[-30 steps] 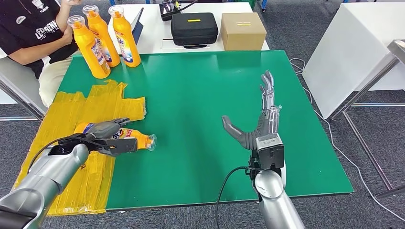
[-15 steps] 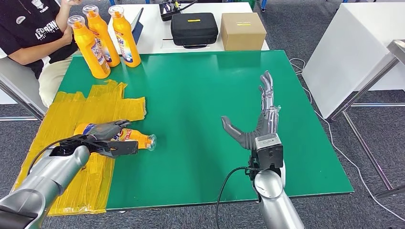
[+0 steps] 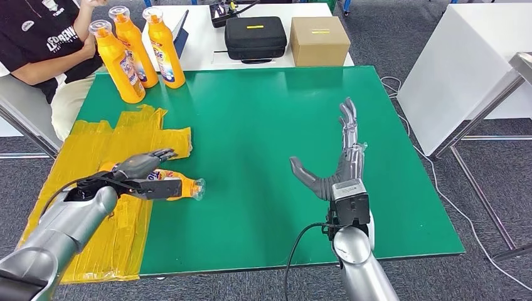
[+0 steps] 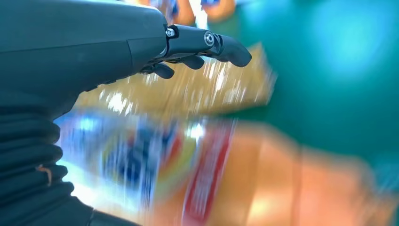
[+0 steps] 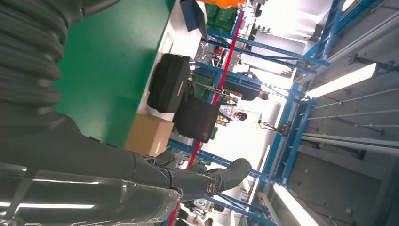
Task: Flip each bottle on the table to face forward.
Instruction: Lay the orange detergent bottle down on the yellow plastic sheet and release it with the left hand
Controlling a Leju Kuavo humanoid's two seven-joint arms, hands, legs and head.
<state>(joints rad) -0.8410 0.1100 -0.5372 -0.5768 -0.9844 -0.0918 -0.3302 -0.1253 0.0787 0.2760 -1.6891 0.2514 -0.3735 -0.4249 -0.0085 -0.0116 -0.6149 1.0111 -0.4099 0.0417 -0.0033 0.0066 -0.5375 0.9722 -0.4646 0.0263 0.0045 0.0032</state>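
On the green desk (image 3: pixel 263 125), the lying bottle (image 3: pixel 179 184) rests at the edge of the yellow tape patch (image 3: pixel 135 135). The left hand (image 3: pixel 139 168) is open above its body; the right hand (image 3: pixel 339 164) hovers spread, well right of it. The pick-up step is still to be done; next comes lifting and standing it label-forward.

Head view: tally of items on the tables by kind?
Orange bottles: 4, three upright, one lying under the left hand
Black case: 1
Cardboard box: 1
Total: 6
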